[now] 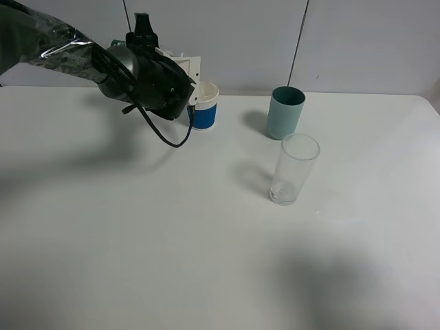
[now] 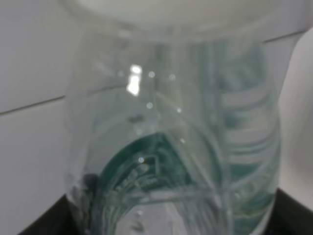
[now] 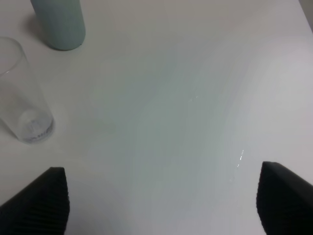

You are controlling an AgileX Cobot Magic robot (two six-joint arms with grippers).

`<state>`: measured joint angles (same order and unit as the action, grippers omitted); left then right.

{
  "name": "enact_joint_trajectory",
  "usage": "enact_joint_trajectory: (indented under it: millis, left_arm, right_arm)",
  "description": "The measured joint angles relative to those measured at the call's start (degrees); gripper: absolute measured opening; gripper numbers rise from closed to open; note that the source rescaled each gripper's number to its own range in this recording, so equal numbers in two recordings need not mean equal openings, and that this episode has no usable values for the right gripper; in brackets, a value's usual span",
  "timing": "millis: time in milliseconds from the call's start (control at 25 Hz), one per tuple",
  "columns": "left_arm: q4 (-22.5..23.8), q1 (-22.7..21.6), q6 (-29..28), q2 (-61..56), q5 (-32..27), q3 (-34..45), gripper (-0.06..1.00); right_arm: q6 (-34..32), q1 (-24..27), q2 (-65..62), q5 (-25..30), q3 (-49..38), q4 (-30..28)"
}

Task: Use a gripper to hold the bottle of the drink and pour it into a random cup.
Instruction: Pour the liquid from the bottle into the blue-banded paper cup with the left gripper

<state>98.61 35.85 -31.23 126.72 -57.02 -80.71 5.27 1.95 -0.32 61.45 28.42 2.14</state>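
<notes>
The left gripper (image 1: pixel 168 88) is seen toward the back left of the white table (image 1: pixel 137 240) in the high view, raised above the surface, and its black cylindrical body is set directly beside the cup (image 1: pixel 205 108), part of which is covered by it. A white bracket (image 1: pixel 187 67) is fixed to the gripper's far side, and a loose black cable (image 1: pixel 163 137) is hung in a loop beneath it. The left wrist view is almost filled by the bottle (image 2: pixel 171 147), whose clear plastic and dark green label (image 2: pixel 142 166) are shown blurred and very close. Dark parts of the jaws are glimpsed at either side of it, and the jaws are pressed together on the bottle, which is thus pinched by the left gripper and held up beside the cup. In the high view the bottle is hidden behind the gripper, so its tilt cannot be told, nor can the level of the drink inside it. The cup is stood upright near the back edge of the table, with its blue band turned toward the camera. A teal cup (image 1: pixel 285 112) is placed to the right of it, well apart, and a tall clear glass (image 1: pixel 294 169) is stood nearer the front, near the teal cup. The right gripper (image 3: pixel 161 205) is held over bare table with its two black fingertips (image 3: pixel 36 205) spread wide apart, and the glass and the teal cup are seen ahead of it
</notes>
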Motion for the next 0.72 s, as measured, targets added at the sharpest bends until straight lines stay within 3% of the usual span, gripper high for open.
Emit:
enact_joint_trajectory:
  millis: [720]
  left_arm:
    - [0.00, 0.00, 3.03, 0.00, -0.10, 0.00, 0.00]
  right_arm:
    - [0.00, 0.00, 0.00, 0.00, 0.00, 0.00]
